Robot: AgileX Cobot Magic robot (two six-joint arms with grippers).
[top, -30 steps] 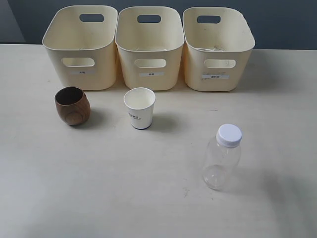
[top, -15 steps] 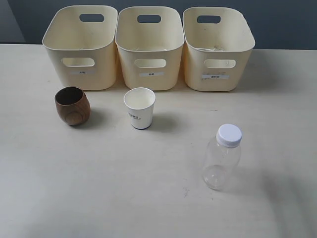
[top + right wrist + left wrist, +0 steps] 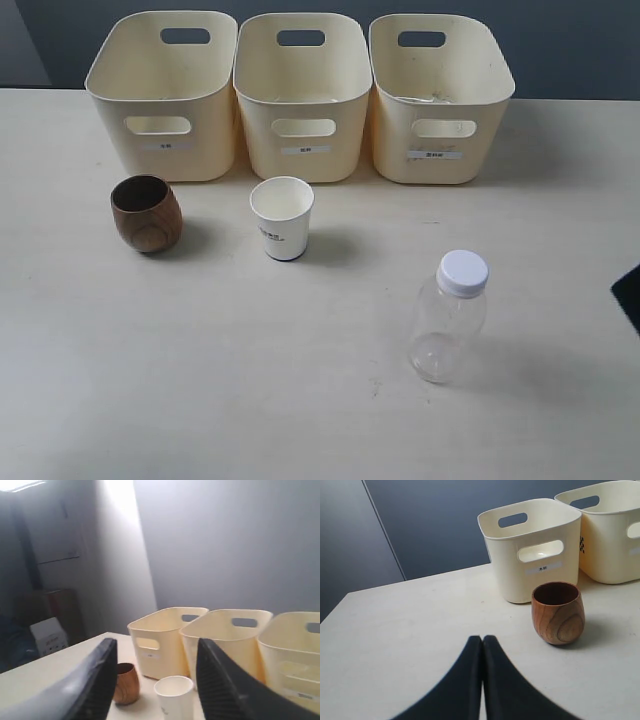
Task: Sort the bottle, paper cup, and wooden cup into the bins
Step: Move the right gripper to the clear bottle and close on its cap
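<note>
The clear bottle (image 3: 447, 318) with a white cap stands on the table at front right. Further back, the white paper cup (image 3: 282, 218) sits upright at the middle and the dark-brown wooden cup (image 3: 146, 213) at the left. Three cream bins (image 3: 303, 95) line the back. My left gripper (image 3: 482, 639) is shut and empty, a short way from the wooden cup (image 3: 558, 612); it is outside the exterior view. My right gripper (image 3: 157, 647) is open and empty, raised, with the paper cup (image 3: 174, 696) and wooden cup (image 3: 125, 682) seen beyond it. A dark tip (image 3: 629, 292) shows at the exterior view's right edge.
The table (image 3: 200, 360) is pale and wide. Each bin carries a small white label (image 3: 305, 150) on its front. A dark wall stands behind the bins. Boxes (image 3: 48, 634) sit off the table beyond its left side.
A dark part of the right arm has come into the exterior view at its right edge. The bottle, cups and bins have not moved.
</note>
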